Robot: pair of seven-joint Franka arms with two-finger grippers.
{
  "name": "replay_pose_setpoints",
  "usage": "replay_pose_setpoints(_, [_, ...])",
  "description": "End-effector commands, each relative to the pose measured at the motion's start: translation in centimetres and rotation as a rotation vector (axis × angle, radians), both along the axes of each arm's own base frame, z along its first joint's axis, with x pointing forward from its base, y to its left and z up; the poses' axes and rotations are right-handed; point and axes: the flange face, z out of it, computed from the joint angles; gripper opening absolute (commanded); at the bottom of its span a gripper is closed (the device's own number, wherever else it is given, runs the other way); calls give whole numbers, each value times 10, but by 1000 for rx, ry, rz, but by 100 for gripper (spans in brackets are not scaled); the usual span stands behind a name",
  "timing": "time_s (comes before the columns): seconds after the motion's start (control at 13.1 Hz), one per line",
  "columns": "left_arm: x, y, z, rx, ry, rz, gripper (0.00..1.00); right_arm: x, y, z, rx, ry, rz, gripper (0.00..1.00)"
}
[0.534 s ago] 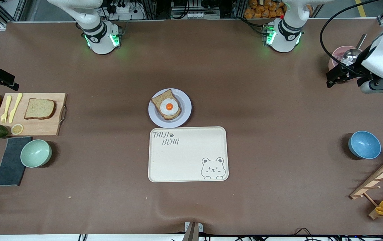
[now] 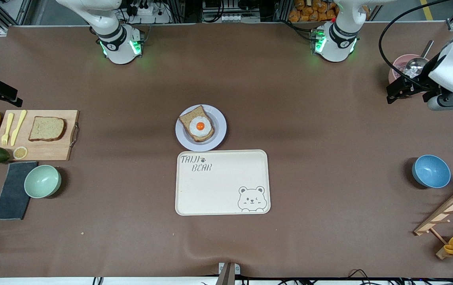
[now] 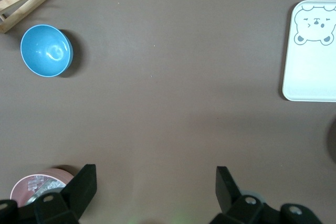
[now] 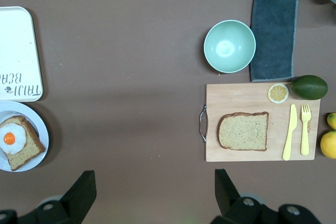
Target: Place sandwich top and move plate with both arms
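Note:
The sandwich top [image 2: 46, 128], a plain brown bread slice, lies on a wooden board [image 2: 58, 148] at the right arm's end of the table; the right wrist view also shows the sandwich top [image 4: 243, 131]. The small pale plate [image 2: 220, 128] sits mid-table and carries a bread slice with a fried egg [image 2: 198, 126]. My right gripper [image 2: 10, 99] hangs open and empty high over the table edge by the board, and the right gripper [image 4: 154, 173] has bare table beneath it. My left gripper [image 2: 393, 94] is open beside a pink bowl; the left gripper [image 3: 156, 170] holds nothing.
A cream bear tray [image 2: 222, 182] lies just nearer the front camera than the plate. On the board are a yellow knife, a fork [image 2: 12, 128] and a lemon slice. Lemons, an avocado, a green bowl [image 2: 42, 181] and a dark cloth surround it. A blue bowl [image 2: 431, 171] and a wooden rack stand at the left arm's end.

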Motion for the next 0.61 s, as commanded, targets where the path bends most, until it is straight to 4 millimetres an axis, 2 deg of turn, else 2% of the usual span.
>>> replay_pose_setpoints(0.0, [-2,8,-5,-5,34,-3,100,-4,1,7,9,-3,-6,100])
replay_pose_setpoints(0.53, [-4,4,-10,-12,52,-7,100,-3,1,7,10,-8,-5,100])
